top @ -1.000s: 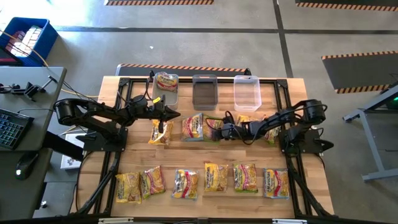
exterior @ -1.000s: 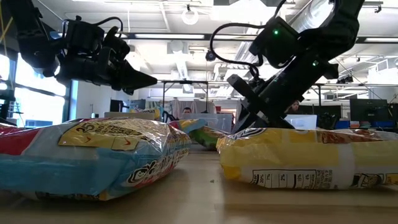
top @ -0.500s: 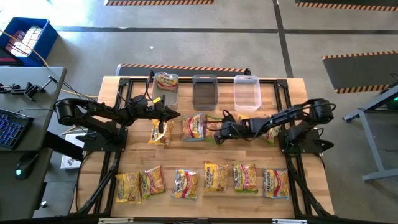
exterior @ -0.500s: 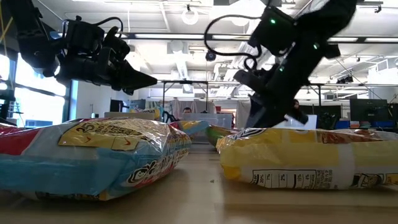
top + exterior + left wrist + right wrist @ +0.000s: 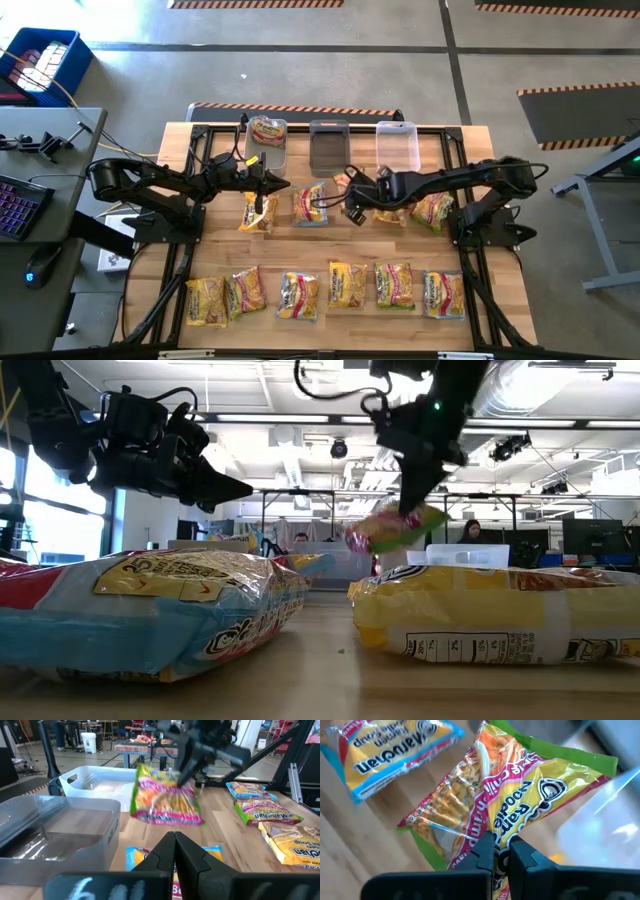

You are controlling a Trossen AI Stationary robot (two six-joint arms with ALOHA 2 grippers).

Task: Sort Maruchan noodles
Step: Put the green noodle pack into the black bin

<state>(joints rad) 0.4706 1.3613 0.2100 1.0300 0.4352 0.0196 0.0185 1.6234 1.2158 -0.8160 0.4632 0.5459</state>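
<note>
Wooden planking forms the surface, framed by the dark rails of the rig, with an open workshop seen beyond it in the low view.

At the right tool the fingers are pinched on one edge of a shrimp packet, yellow with pink and green print. The packet is carried clear of the surface and hangs below the tool in the low view, its long axis roughly level and slightly tilted. It is held near the back of the surface, just in front of the dark tub and the clear empty tub, between the two when seen from above. A third tub, farther toward the left arm, already holds a packet.

The coming move is judged to turn on this relation: the tubs lie just behind the held packet, and the right arm is the nearer one to the dark and clear tubs. Which tub suits this flavour cannot be told.

The left tool is pressed together and holds nothing; it waits above a packet in the middle row. Other packets lie beside it, and a front row of six remains unsorted.
</note>
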